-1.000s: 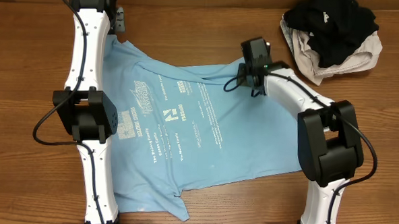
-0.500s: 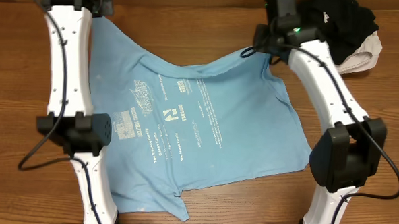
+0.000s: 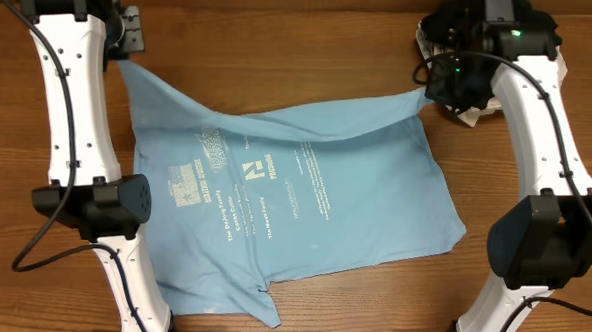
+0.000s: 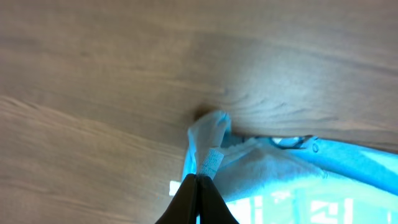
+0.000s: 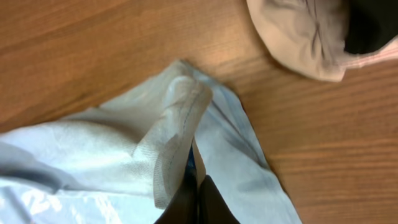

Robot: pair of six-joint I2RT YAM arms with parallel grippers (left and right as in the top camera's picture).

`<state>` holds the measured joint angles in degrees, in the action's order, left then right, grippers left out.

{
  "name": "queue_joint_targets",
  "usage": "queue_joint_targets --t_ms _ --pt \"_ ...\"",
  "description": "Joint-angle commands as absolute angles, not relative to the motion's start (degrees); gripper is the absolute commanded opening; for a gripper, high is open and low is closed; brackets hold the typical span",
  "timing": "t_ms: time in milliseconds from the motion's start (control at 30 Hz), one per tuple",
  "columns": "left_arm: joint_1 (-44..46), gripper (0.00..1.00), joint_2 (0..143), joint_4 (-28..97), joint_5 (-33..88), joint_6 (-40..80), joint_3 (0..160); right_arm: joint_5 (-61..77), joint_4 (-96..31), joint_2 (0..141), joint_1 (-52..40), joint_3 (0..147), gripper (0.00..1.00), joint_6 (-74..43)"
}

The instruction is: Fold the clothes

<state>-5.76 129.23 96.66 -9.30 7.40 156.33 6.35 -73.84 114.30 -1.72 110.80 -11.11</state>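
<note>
Toward the robot from both grippers, the sky-blue T-shirt (image 3: 304, 206) lies spread on the wooden table (image 3: 281, 45). The left gripper (image 4: 199, 179) pinches one far corner and the right gripper (image 5: 196, 186) the other, with the edge sagging between them. A beige garment (image 5: 298, 37) sits just beyond the right one. This looks like the flattening step; the next fold calls for drawing both corners back evenly

Right tool (image 5: 198, 185) pinches the T-shirt (image 5: 112, 149) near a beige garment (image 5: 298, 37).

Cream/black pile (image 5: 298, 37) just beside rt hand (image 5: 196, 186); table (image 3: 281, 45) open far-center.
</note>
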Motion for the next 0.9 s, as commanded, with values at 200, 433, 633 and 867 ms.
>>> queue_joint_targets --t_ms 200,433,633,867 --pt "-5.9 0.04 129.3 96.8 -3.9 8.8 140.9 9.8 -76.8 112.2 1.0 109.8 0.04 -6.2" --pt "-5.8 0.04 129.3 96.8 -4.0 6.8 130.0 9.8 -76.0 112.2 2.0 103.7 0.04 -5.9" --pt "-5.8 0.04 129.3 96.3 -5.0 6.3 122.6 9.8 -73.5 112.2 3.0 98.0 0.04 -5.9" --pt "-5.9 0.04 129.3 94.2 -5.3 6.0 117.1 9.7 -71.0 112.3 5.3 93.7 0.04 -5.9"
